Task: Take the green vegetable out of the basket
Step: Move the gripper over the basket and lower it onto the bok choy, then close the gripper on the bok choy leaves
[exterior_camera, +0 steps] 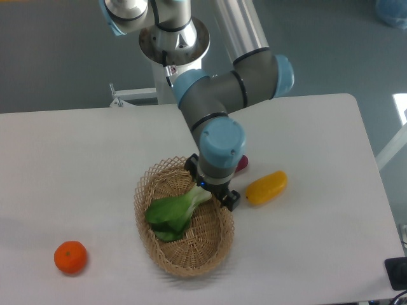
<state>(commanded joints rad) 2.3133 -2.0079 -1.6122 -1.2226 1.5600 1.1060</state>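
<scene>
Basket [166,259] is the reference point, standing on the white table [76,159]. The bok choy [173,214] lies inside it, leaves toward the basket's middle, pale stalk end up at the far rim. The gripper [205,190] sits directly over that stalk end at the rim; the wrist hides its fingers, so its grip cannot be told. A yellow vegetable [266,187] lies right of the basket, a purple-red one [242,162] behind the wrist, and an orange [70,257] well left.

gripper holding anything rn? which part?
Cannot tell: the gripper sits at the pale stalk end of the leafy green bok choy in the tan wicker basket, fingers hidden.
</scene>
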